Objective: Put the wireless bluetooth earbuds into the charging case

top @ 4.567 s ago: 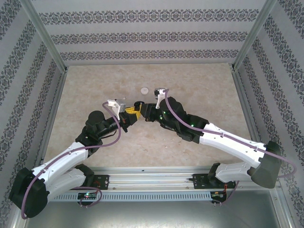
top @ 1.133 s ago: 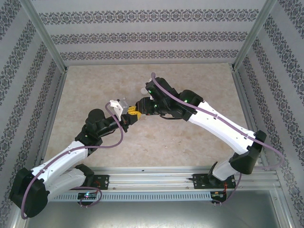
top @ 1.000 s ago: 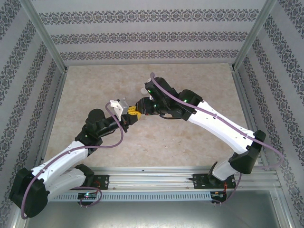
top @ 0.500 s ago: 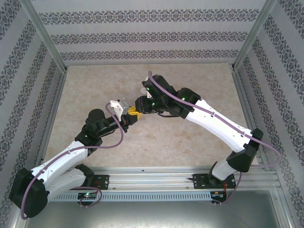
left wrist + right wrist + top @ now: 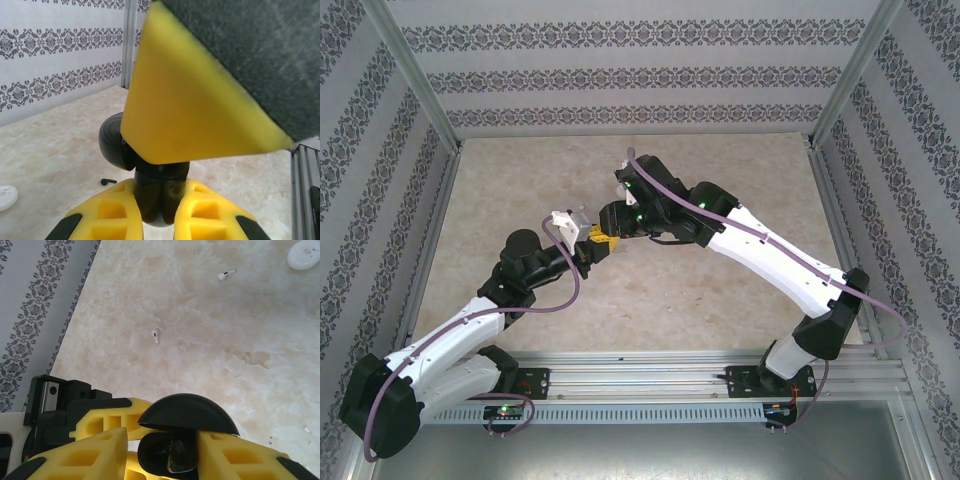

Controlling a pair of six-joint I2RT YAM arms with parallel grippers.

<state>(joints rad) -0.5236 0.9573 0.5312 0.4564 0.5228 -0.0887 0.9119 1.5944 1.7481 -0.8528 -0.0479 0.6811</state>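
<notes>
The right gripper (image 5: 167, 452), jaws partly spread, is straddling the open black charging case (image 5: 187, 412) that the left gripper (image 5: 160, 210) is clamping from the opposite side.

We see our left gripper (image 5: 160, 217) clamped on a glossy black case (image 5: 159, 192) between yellow fingers (image 5: 112, 210). Close above looms a yellow wedge (image 5: 185, 110) with a dark grey pad (both blurred). On the marble table (image 5: 60, 155) lie a tiny black earbud (image 5: 107, 181) and, at the left edge, a white puck (image 5: 7, 196)
</notes>
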